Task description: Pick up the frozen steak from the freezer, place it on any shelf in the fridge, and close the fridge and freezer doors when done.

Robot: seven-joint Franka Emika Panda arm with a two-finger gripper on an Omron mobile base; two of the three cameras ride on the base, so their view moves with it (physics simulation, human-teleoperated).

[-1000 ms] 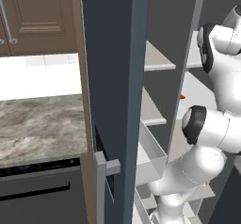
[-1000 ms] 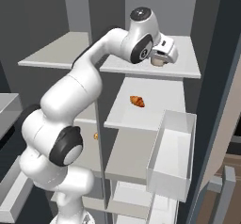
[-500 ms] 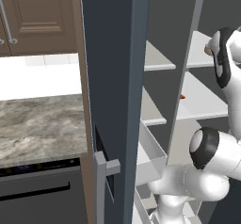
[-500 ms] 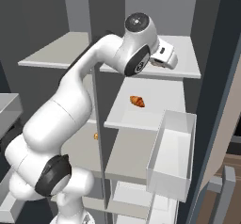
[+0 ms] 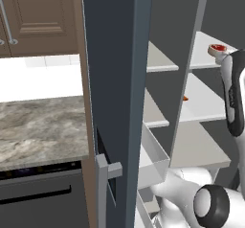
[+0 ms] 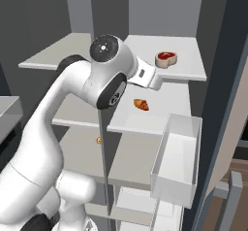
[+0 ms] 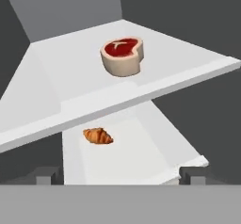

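The frozen steak (image 6: 166,58) (image 7: 122,54) (image 5: 217,49) lies flat on the top shelf (image 6: 191,67) (image 7: 56,82) of the fridge, the right half of the unit, near the shelf's front edge. It is a dark red oval with a tan rim. My gripper (image 6: 156,81) (image 7: 119,176) is open with nothing between its fingers. It hovers in front of the shelf and a little below it, apart from the steak. The freezer door (image 5: 119,78) with its grey handle stands open at the left, and the fridge door (image 6: 227,108) stands open at the right.
A croissant (image 6: 141,104) (image 7: 98,136) lies on the fridge shelf below the steak. A tiny orange item (image 6: 98,140) sits on a freezer shelf. A white door bin (image 6: 174,162) juts out at the lower right. Wooden cabinets (image 5: 38,16) and a marble counter (image 5: 38,131) stand at the left.
The gripper has let go of the steak, which now rests free on the top shelf. The hand has drawn back toward the front, away from the shelf.
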